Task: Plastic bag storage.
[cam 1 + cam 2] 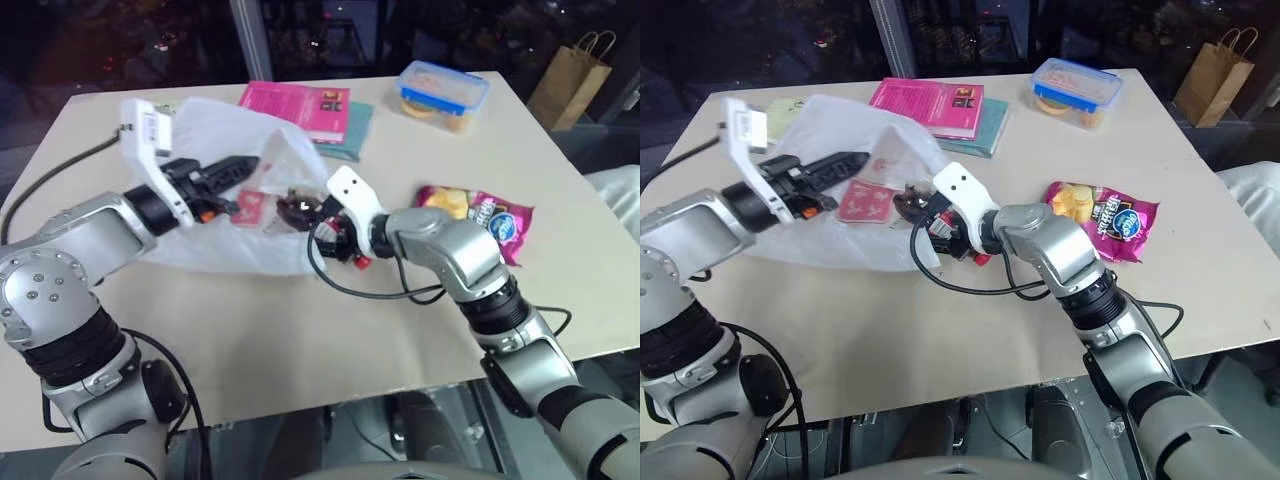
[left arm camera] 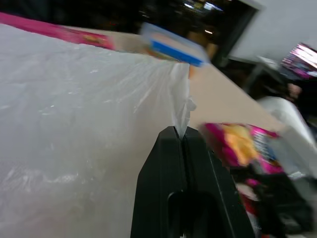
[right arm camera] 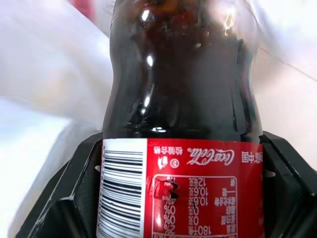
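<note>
Bag: thin translucent white plastic bag, mouth lifted by left gripper (pinched on rim)
Bottle: dark cola bottle, clamped in right gripper, at mouth
Left: push in, release

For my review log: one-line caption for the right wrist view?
Right gripper clasps a cola bottle at the plastic bag.

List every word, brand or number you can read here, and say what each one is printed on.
"Coca-Cola": red label of the cola bottle, appearing upside down in the right wrist view.
"180" and "0%": the bottle label's nutrition table.
Barcode digits on the label: too small.
Chips packet logo: blurred.
Pink book cover: unreadable.
</note>
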You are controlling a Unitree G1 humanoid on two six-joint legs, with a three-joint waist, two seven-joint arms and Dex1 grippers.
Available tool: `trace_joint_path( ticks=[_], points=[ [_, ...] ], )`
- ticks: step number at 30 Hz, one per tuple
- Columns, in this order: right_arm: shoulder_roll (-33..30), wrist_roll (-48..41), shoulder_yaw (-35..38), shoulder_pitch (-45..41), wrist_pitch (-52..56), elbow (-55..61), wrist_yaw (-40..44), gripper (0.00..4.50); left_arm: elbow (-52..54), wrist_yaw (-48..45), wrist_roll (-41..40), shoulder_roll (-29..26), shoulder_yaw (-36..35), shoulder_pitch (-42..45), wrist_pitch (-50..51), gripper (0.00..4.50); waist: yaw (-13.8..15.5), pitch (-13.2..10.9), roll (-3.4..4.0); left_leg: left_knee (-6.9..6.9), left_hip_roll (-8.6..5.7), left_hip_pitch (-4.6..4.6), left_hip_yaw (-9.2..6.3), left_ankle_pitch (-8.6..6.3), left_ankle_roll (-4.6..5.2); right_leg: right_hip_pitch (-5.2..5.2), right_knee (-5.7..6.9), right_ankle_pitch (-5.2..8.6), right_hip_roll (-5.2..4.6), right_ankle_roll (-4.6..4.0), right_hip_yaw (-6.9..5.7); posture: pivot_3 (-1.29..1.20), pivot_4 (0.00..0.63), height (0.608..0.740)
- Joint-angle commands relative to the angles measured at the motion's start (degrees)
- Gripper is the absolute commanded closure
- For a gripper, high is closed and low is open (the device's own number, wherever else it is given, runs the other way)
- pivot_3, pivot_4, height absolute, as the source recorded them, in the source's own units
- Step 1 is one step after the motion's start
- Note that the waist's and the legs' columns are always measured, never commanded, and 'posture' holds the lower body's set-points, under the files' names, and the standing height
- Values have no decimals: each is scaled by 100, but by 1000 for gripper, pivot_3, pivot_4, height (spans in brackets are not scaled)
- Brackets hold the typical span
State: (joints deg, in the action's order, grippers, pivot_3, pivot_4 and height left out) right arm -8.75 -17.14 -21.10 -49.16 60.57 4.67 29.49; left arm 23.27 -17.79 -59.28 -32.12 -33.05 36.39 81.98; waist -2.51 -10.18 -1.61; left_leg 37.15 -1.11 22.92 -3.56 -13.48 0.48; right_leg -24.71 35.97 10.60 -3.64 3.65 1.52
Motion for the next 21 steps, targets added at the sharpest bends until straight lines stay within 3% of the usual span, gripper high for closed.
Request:
trace_joint_path(
  ticks=[1,11,16,18,19,21],
  points=[
    [42,-15,136,-321,-128,126,85,1291,347,93,-654,83,92,55,93,4500,19,0,0,1,-6,2,-1,0,0,0,0,0,-5,0,0,0,150,740],
    [137,3,567,-403,-109,-292,-169,1291,297,897,-1193,196,257,-133,-233,4500,25,0,0,-1,-6,1,0,4,-6,-1,0,0,-4,-1,0,0,150,740],
    [1513,-84,866,-1140,-1326,-2336,-169,1291,196,1269,-1519,252,283,-208,-497,4500,-45,-1,1,-5,3,-5,6,3,-5,-5,2,-2,5,-5,7,0,150,740],
    [1912,42,796,-1330,-1886,-3060,40,257,204,1363,-1646,224,351,-229,-605,4500,-75,-1,2,-10,18,-4,12,3,-6,-13,2,-9,20,-15,11,0,150,740],
    [2041,101,756,-1352,-2069,-3252,115,44,192,1438,-1731,219,370,-222,-656,4500,-70,-2,3,-13,22,-4,12,4,-6,-14,2,-9,26,-16,11,0,150,740],
    [2132,238,755,-1337,-2335,-3349,-24,44,175,1534,-1861,159,404,-240,-744,4500,12,-2,3,-17,20,-4,12,4,-8,-8,-7,-8,24,-17,3,0,150,740]
  ],
)
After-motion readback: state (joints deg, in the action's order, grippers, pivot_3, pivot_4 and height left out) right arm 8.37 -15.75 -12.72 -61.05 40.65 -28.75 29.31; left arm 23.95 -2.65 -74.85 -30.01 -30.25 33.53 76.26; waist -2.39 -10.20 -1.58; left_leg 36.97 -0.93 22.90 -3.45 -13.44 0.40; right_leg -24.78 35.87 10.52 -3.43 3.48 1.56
